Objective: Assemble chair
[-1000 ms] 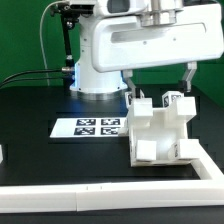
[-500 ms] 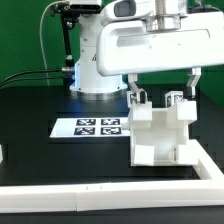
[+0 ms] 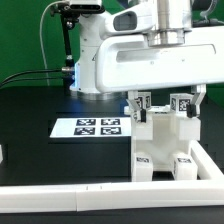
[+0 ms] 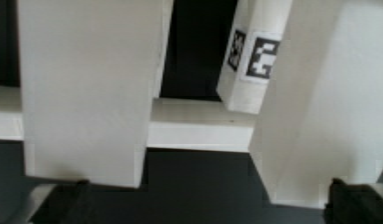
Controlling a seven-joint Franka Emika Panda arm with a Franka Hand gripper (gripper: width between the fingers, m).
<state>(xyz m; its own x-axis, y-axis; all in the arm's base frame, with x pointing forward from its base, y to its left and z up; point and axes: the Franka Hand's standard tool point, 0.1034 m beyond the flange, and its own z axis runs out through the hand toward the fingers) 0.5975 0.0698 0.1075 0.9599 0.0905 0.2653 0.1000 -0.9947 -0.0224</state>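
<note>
Chair parts (image 3: 165, 140), white and blocky, stand joined together on the black table (image 3: 40, 110), toward the exterior view's right, close behind the long white border rail (image 3: 100, 198) that runs along the near edge. Two upright posts rise at the back of the piece, each carrying a small black-and-white tag near its top, and lower blocks step down toward the rail, with more tags on their front faces. The robot's white arm (image 3: 140, 60) hangs directly above the piece and hides much of what lies behind it. The gripper (image 3: 166, 97) sits low over the posts; its dark fingers (image 3: 128, 100) show at either side of the arm's body, one at each post, so the jaws stand wide apart and nothing is held between them. To the exterior view's left of the chair parts, close beside them, the marker board (image 3: 91, 127) lies flat on the table with its row of black square tags. Dark cables trail across the table's far side.

From the wrist view, the white posts of the chair parts fill most of the picture: one broad upright bar, a second bar beside it, and a crossbar joining them lower down. A tagged piece (image 4: 254, 62) leans between the bars. The two dark fingertips (image 4: 63, 200) appear at opposite corners, spread wide, each at the lower end of a bar. Whether either fingertip touches the plastic cannot be told.
</note>
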